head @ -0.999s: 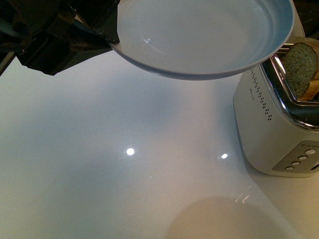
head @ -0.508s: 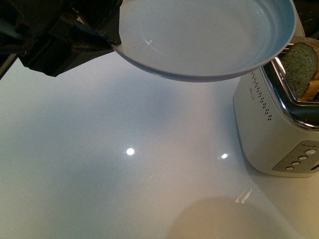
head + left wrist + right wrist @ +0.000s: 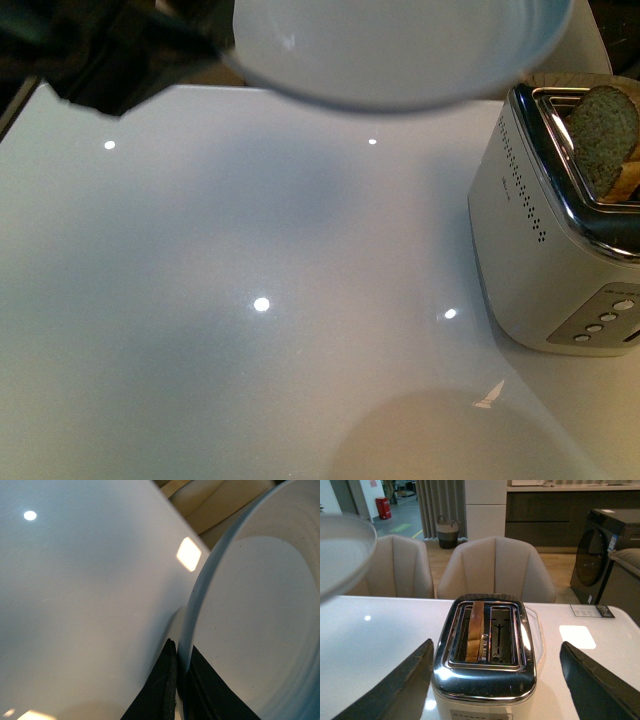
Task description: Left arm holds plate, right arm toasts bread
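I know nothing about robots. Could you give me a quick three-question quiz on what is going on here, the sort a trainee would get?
1. Fill the gap: the left end effector grips the plate by its ____.
2. Where is the bread? A) lying on the plate B) standing in a slot of the toaster C) nowhere in view
3. True or false: the right end effector is shut on the bread.

Key: 1 rim. 2 B. 3 False: its fingers are spread open, held up clear of the toaster.
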